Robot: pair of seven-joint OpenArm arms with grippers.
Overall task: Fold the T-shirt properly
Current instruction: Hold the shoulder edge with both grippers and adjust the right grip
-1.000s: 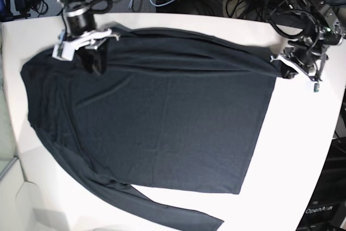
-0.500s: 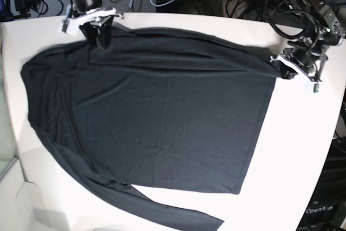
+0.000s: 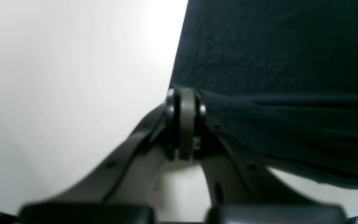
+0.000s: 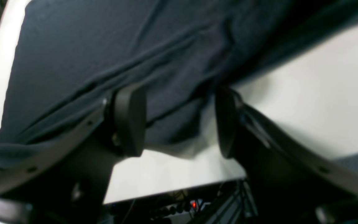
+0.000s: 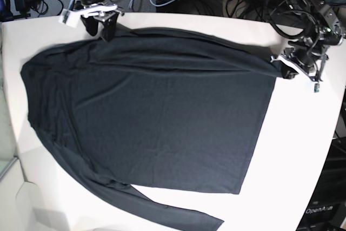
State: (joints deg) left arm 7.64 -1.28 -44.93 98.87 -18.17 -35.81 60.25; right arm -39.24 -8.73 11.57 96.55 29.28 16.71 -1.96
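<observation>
The soft black long-sleeved T-shirt (image 5: 157,117) lies flat on the white worktop (image 5: 303,150). The left gripper (image 3: 183,124) pinches its corner with clenched jaws; the right gripper (image 4: 179,124) hangs open over its top edge. A hard tug could bunch it.

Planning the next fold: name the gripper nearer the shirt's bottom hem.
Left. The left gripper pinches the T-shirt at its hem corner; the right gripper hangs open over the far end.
</observation>
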